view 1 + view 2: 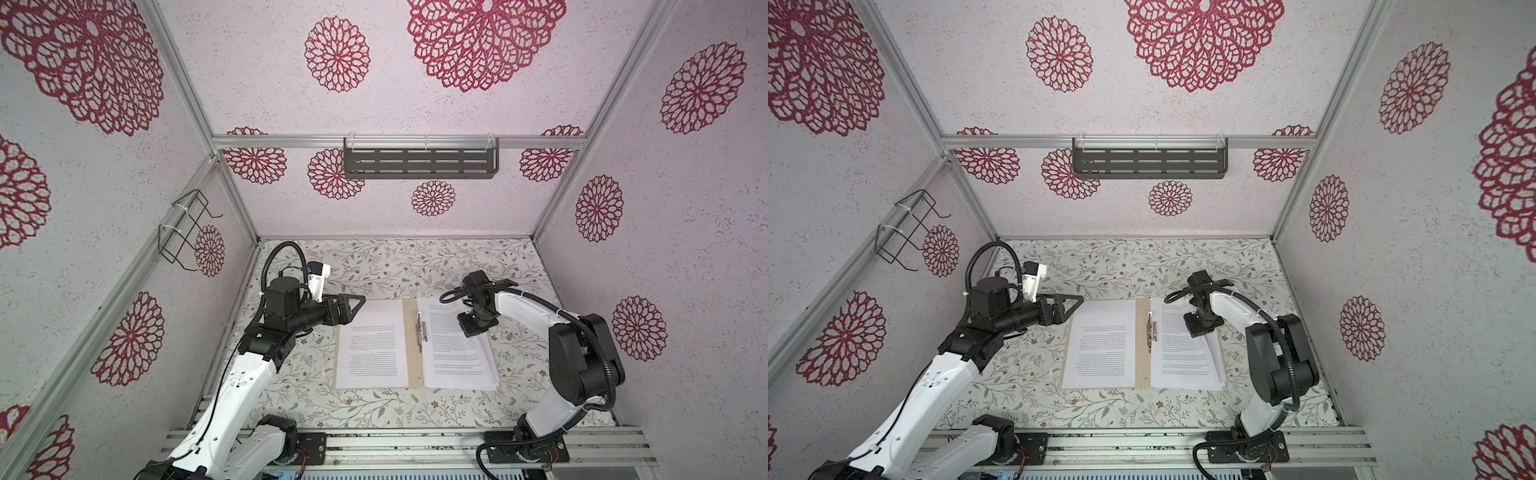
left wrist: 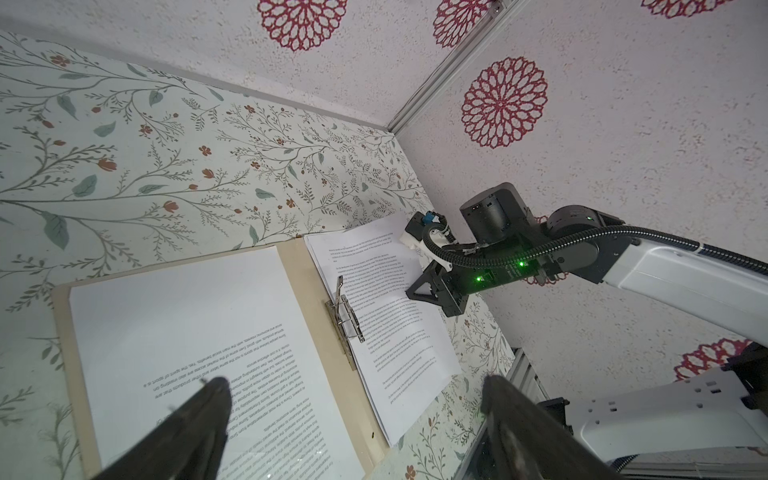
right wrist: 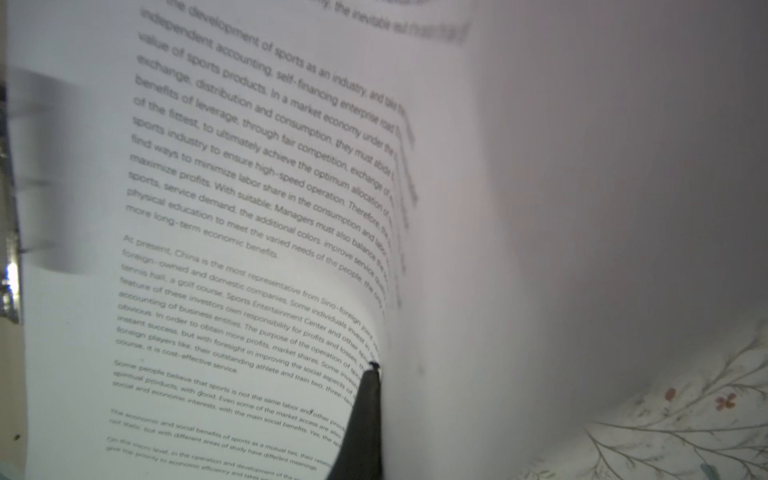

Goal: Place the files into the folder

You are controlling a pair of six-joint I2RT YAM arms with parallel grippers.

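Two robot arms over a floral tabletop [image 1: 374, 266], inside white walls with red rosettes.

Left arm: rises from the near left corner, forearm raised high, elbow bent. Holds the left gripper [image 1: 356, 304] just beside the far left corner of the folder [image 1: 410, 361], claw spread wide.

Right arm: arches up from the near right corner, wrist aimed straight down. Sets the right gripper [image 1: 473, 330] on the far part of the right-hand stack [image 1: 457, 370], claw pressed together, pinching the top sheet [image 1: 446, 349].

Folder: lies open and flat at the middle of the tabletop, tan spine bare between the files [image 1: 374, 345]. Carries one sheet on the left flap and the stack on the right flap, fanned at its outer edge. Bears a metal clip [image 1: 421, 332] along the spine, at the stack's inner edge.

Right wrist view alone: shows the top sheet [image 3: 208, 249] buckled up in a ridge against one dark finger [image 3: 365, 415]; hides the second finger behind the paper.

Left wrist view alone: shows both spread fingers [image 2: 199, 415], blurred, over the left sheet, and green lights [image 2: 519, 264] on the right arm's wrist.

Both top views alone: show a black slotted shelf [image 1: 419, 164] on the back wall and a wire rack [image 1: 183, 232] on the left wall, well apart from both arms.
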